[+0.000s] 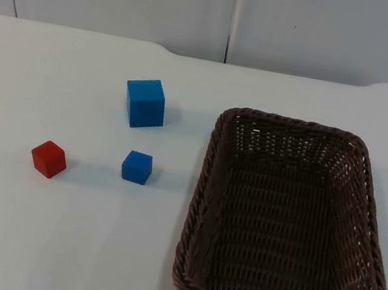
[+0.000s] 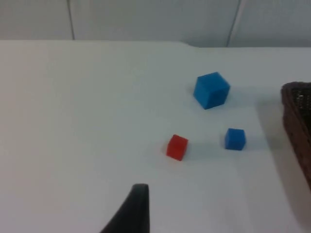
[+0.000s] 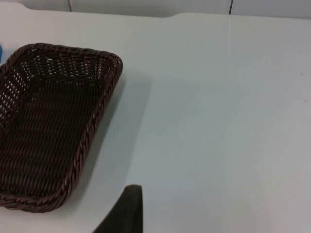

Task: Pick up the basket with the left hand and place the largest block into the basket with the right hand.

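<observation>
A dark brown wicker basket (image 1: 201, 191) lies flat on the right half of the white table, with nothing in it. Left of it stands the largest block, a blue cube (image 1: 145, 103). A small blue cube (image 1: 137, 166) sits nearer the front, and a small red cube (image 1: 49, 158) lies further left. My left gripper (image 2: 132, 211) hangs back from the cubes; its wrist view takes in the big blue cube (image 2: 211, 90), the small blue cube (image 2: 235, 139), the red cube (image 2: 177, 147) and the basket's rim (image 2: 297, 109). My right gripper (image 3: 125, 211) waits over bare table beside the basket (image 3: 99, 111).
The grey partition wall (image 1: 233, 9) closes off the table at the back. Bare white table top (image 1: 27, 236) stretches in front of and to the left of the cubes. The basket's near rim sits close to the table's front edge.
</observation>
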Motion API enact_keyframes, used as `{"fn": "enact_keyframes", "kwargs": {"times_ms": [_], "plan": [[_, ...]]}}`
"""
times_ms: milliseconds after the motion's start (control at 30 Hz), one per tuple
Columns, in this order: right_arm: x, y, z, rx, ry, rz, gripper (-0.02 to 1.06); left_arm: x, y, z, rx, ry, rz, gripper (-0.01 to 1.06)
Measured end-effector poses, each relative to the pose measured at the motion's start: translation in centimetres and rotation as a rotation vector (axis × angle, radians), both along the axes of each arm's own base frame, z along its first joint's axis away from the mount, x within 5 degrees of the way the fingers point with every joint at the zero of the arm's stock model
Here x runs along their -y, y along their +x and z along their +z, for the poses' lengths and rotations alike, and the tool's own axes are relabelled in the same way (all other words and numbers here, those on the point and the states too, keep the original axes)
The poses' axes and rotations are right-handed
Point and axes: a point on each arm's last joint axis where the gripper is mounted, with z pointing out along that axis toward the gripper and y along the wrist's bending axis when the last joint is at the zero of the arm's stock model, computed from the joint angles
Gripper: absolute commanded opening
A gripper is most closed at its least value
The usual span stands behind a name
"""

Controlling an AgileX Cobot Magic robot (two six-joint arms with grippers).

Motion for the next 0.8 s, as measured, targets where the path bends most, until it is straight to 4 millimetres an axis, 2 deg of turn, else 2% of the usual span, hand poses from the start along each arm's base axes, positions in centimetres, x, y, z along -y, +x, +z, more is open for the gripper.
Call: {"fn": "enact_keyframes", "kwargs": {"times_ms": [367,700,800], "plan": [[0.0,0.0,0.0,0.0,0.0,0.0,1.04,0.8,1.6,0.5,-0.017,-0.069,-0.064,1.05],[0.0,0.0,0.0,0.0,0.0,0.0,1.04,1.7,4.8,0.8,-0.093,-0.088,-0.187,1.05],[0.0,0.0,0.0,0.0,0.0,0.0,1.04,2.1,6.6,0.6,-0.125,-0.073,-0.243,1.05]]}}
